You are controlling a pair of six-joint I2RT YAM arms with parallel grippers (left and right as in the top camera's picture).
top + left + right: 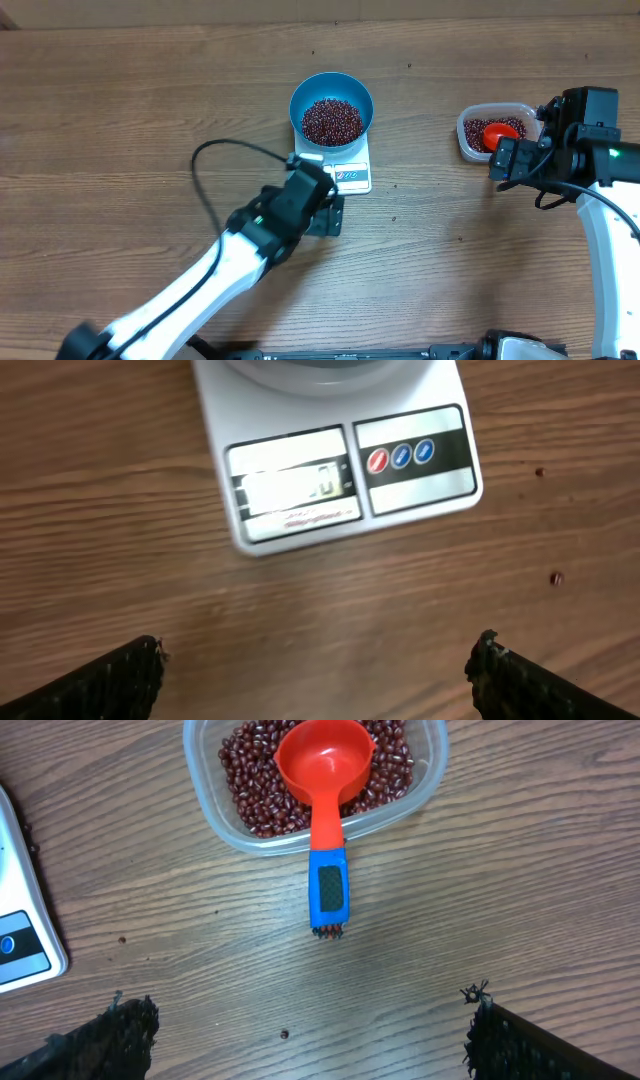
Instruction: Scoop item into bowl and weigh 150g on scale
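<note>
Beans (pixel 331 121), dark red-brown, in blue bowl (pixel 298 98)

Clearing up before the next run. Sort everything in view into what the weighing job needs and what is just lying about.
Job: beans, blue bowl holding them, scale under it, clear tub of more beans, red scoop resting in it.
Lying about: a few stray beans beside the scale.

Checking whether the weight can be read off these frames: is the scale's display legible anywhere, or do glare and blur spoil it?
Left wrist view: the scale has its display washed out by glare and slightly soft, digits unreadable. Overhead view: the display is too small to read. Right wrist view: sharp, but only the scale's button corner shows.
</note>
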